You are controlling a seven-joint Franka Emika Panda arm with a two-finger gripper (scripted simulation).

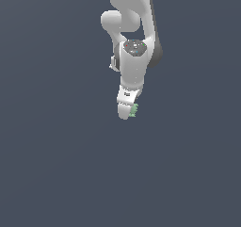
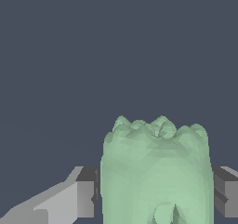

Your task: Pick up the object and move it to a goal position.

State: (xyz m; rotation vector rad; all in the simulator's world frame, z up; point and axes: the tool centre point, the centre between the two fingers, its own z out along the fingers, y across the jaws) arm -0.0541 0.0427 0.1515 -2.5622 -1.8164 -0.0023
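Note:
The object (image 2: 155, 172) is a pale green, knobbly lump that fills the space between my two fingers in the wrist view. One grey finger (image 2: 86, 190) presses its one side and the other finger (image 2: 225, 193) its other side. In the exterior view only a sliver of the green object (image 1: 134, 110) shows, peeking out beside the white gripper (image 1: 126, 111), which is shut on it. The arm reaches down from the top of the exterior view, and the hand hides most of the object.
A plain dark grey-blue surface (image 1: 56, 165) fills both views. No other objects, containers or edges are visible.

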